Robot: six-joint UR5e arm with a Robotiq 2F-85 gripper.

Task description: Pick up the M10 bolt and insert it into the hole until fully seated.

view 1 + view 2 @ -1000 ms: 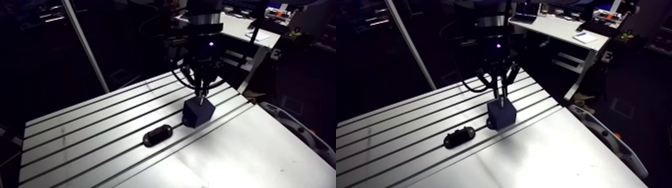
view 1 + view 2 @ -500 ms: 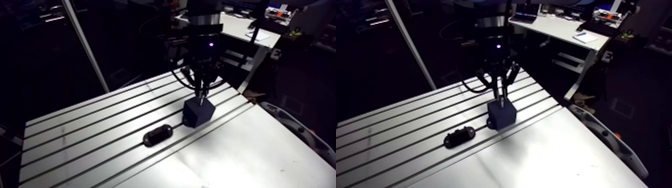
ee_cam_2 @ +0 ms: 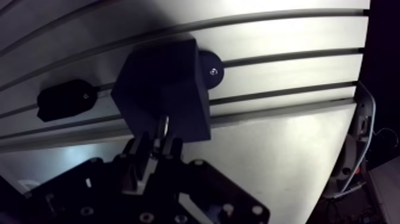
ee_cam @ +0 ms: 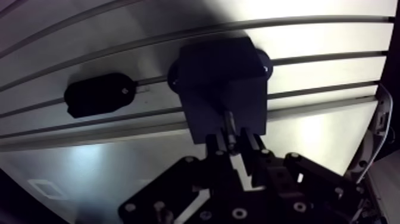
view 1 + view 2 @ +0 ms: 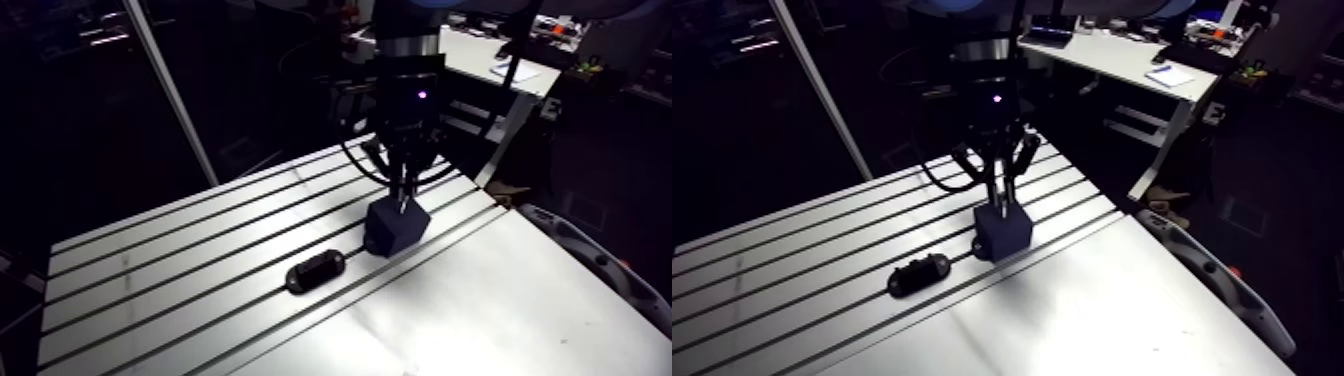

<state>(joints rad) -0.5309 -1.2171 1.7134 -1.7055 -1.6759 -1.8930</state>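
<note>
Your gripper (image 4: 231,140) has its two fingers close together. They pinch the M10 bolt (image 4: 229,124) between them. The bolt looks like a thin shiny stick that points down from the fingertips. Its low end is right over the top of the dark blue block (image 4: 221,80), near the middle. The block stands on the far part of the slotted table (image 5: 180,270). A black oval piece (image 5: 315,271) lies to the left of the block and a bit nearer, apart from it. You do not need it.

I think you are at the step of putting the bolt in. I cannot see the hole, because the bolt and fingers hide it and the block is very dark. I cannot tell if the tip is inside yet.

To do it well, go straight down and go slowly. Hold the bolt upright, not leaning. If it stops early, do not push hard. Lift a little, shift a tiny bit, and try again. A hard push may make the block slide, or make the bolt slip in the fingers. Let go only when the bolt will go no deeper.
</note>
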